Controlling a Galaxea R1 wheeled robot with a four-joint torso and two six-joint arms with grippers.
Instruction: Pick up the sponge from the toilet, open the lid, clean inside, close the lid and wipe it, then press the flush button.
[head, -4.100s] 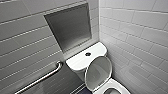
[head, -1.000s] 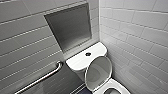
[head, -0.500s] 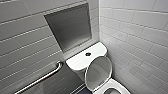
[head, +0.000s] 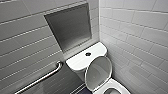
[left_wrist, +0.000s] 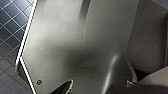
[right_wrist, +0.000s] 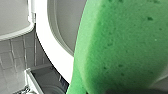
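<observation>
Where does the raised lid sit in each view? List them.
Head view: lid upright in front of the tank, low and centre-right.
Left wrist view: cannot tell; grey panel there.
Right wrist view: lid at the upper left.
Shared landmark: pale tiled wall.

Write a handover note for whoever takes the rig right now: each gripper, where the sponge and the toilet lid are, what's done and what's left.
Right gripper: shut on the sponge, held over the seat and open bowl.
Left gripper: state cannot be told; its wrist camera faces a grey panel and blue floor tiles.
Toilet: the lid stands up in front of the tank; the flush button sits on the tank top.
Done: sponge picked up, lid opened.
Left: clean inside (no telling whether started), close the lid, wipe it, press the flush button.
</observation>
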